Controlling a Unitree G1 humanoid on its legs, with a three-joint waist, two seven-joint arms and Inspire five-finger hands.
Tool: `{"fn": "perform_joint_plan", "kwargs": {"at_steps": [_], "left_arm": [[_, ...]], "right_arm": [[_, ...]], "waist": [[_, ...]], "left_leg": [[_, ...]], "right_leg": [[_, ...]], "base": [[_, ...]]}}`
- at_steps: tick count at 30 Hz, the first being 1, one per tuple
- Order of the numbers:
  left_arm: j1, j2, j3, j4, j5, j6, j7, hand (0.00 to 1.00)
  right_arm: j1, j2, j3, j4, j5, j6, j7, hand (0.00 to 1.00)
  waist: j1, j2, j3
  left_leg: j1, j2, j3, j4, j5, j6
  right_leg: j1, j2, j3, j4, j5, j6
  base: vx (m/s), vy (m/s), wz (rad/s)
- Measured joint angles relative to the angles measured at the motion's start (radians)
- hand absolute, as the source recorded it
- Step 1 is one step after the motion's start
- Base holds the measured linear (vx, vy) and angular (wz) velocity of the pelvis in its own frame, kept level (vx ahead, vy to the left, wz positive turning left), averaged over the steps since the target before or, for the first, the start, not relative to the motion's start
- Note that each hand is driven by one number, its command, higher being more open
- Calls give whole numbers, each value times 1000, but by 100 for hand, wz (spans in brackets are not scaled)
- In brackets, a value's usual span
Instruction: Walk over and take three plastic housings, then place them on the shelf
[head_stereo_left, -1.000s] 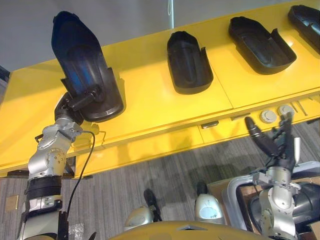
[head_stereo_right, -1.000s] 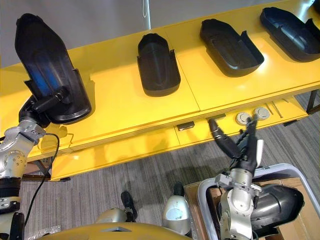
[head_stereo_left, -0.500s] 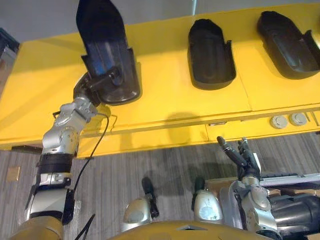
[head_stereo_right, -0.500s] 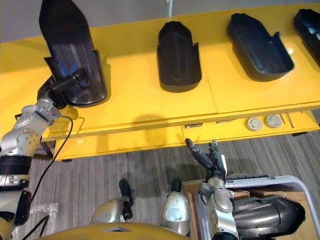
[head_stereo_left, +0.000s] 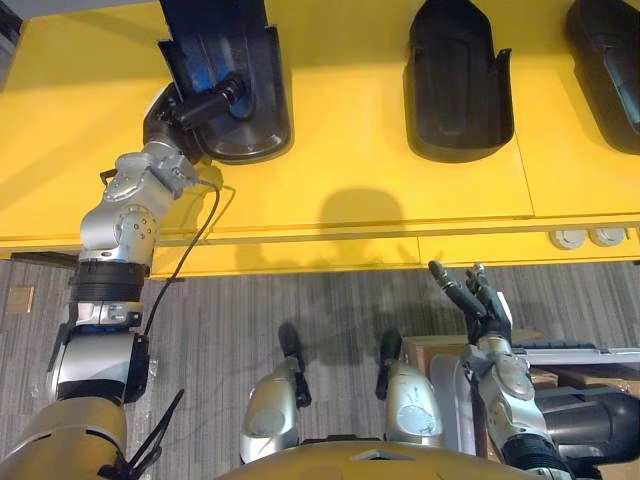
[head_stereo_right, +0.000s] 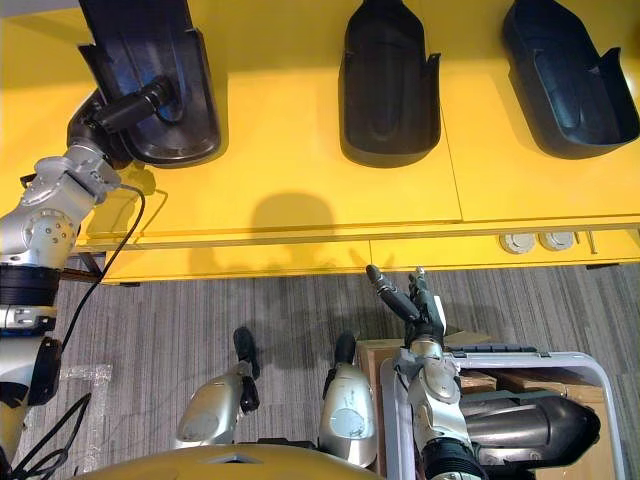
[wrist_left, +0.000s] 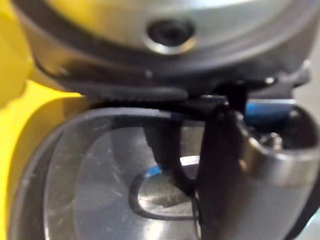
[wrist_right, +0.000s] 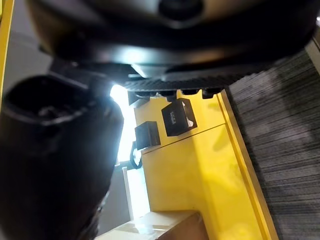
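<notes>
One plastic housing (head_stereo_left: 225, 60) sits pinched by its near rim in the left hand (head_stereo_left: 185, 105), at the left of the yellow shelf (head_stereo_left: 350, 170), so a sloppy release could probably drag it off the front edge; right hand (head_stereo_left: 480, 305) hangs spread and empty below that shelf.

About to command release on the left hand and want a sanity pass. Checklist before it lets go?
1. Left hand curled on the held housing, thumb inside it: ok.
2. Held housing flat on the shelf: cannot tell, its far end is cut off.
3. Gap to the middle housing: ok, bare yellow between.
4. Right hand open, below the shelf edge, out of the way: ok.
5. Right housing lying apart on the shelf: ok.
</notes>
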Motion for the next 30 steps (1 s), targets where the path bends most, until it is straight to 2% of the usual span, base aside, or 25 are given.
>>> {"fn": "perform_joint_plan", "kwargs": {"at_steps": [1,2,7,22,27,30], "left_arm": [[-7,4,0,8,2,5,-5,0],[-17,6,0,14,5,15,-9,100],[-28,26,-1,28,7,34,-21,100],[-15,38,3,47,41,66,-63,100],[-15,36,3,52,42,80,-64,100],[-12,36,3,55,48,82,-64,100]], "right_arm": [[1,0,0,3,3,0,-1,100],[1,0,0,5,3,0,-2,100],[1,0,16,6,4,0,-1,100],[16,1,16,6,3,0,-2,100],[36,1,16,2,3,0,-11,100],[43,1,17,2,3,0,-10,100]], "waist": [[-1,0,0],[0,-1,1],[0,-9,5],[1,-6,5],[-5,4,-1],[-5,11,-5]], "left_leg": [[0,1,0,0,0,0],[0,2,0,0,1,-1],[2,5,3,-1,3,-2],[53,3,29,-41,-2,-14],[57,15,86,-36,-2,-13],[59,15,87,-34,6,-5]], "right_leg": [[0,1,0,0,0,0],[0,2,0,0,1,-1],[0,5,2,-1,4,-4],[38,-1,10,-19,9,-2],[44,-7,2,-22,9,-2],[45,-6,1,-24,9,-1]], "base": [[0,0,0],[0,0,0],[0,0,0],[7,9,-3],[11,8,3],[0,0,0]]}}
